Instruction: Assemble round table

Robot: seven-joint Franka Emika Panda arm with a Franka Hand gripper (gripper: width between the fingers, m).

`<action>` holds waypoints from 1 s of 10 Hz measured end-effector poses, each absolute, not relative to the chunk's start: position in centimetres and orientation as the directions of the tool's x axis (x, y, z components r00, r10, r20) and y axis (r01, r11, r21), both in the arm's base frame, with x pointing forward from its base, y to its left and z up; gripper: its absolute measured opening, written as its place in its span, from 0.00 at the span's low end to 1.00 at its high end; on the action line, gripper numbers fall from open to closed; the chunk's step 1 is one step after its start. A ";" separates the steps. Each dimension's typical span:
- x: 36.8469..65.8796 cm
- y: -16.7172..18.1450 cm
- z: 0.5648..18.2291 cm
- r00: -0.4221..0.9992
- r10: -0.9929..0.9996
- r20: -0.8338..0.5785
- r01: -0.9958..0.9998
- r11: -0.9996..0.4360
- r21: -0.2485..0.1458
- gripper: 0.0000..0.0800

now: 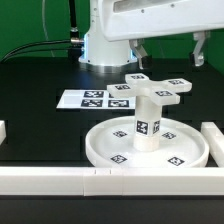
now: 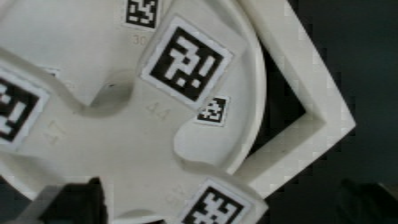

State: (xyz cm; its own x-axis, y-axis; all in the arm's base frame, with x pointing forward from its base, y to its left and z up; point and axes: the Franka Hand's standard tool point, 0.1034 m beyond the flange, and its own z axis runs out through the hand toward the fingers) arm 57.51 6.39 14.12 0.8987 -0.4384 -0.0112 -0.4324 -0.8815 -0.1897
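Observation:
The large round rimmed disc lies near the front of the black table. The short cylindrical leg stands upright in its central hub. The small cross-shaped foot lies flat on top of the leg. My gripper hangs above the foot with its two dark-tipped fingers spread wide and nothing between them. In the wrist view the foot fills the picture from close up, with several square tags on it. One dark fingertip shows at the picture's edge, and the other is lost against the dark table.
The marker board lies behind the disc toward the exterior view's left. Long white bars run along the front, the right and the left edge. The robot base stands at the back with cables beside it.

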 end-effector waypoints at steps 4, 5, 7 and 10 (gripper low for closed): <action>57.6 6.3 14.1 0.981 -0.191 0.039 -0.180 -0.966 -0.185 0.81; 57.6 6.2 14.1 0.992 -0.116 0.053 -0.105 -0.978 -0.179 0.81; 57.6 5.8 14.1 0.972 0.219 0.089 0.228 -0.968 -0.107 0.81; 57.6 5.4 13.8 0.884 0.463 0.066 0.467 -0.882 -0.065 0.81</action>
State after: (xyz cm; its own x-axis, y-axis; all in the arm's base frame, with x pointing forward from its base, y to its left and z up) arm 57.59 5.36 13.75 0.8839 0.4629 0.0664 0.4668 -0.8820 -0.0646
